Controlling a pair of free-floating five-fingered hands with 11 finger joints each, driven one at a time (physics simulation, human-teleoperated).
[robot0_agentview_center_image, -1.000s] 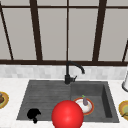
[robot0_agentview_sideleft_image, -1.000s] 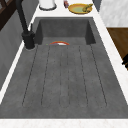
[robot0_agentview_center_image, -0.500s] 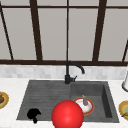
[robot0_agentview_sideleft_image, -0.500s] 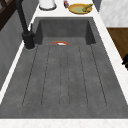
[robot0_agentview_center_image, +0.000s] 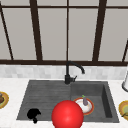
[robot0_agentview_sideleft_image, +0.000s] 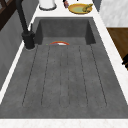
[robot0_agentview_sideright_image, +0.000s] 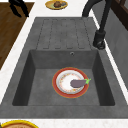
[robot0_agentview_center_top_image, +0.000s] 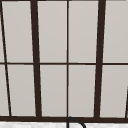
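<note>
A dark sink (robot0_agentview_center_image: 45, 100) sits in a white tabletop (robot0_agentview_center_image: 15, 82) below a window (robot0_agentview_center_image: 67, 30); nothing has moved. The left hand (robot0_agentview_center_image: 33, 114) hovers with fingers curled, holding nothing.

No visible change, left hand (robot0_agentview_center_image: 33, 114) in place, red ball (robot0_agentview_center_image: 67, 115) unmoved

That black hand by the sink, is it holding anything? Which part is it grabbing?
Nothing. The left hand hangs over the front left of the sink with its fingers curled on nothing. The eggplant lies untouched on the plate in the basin.
</note>
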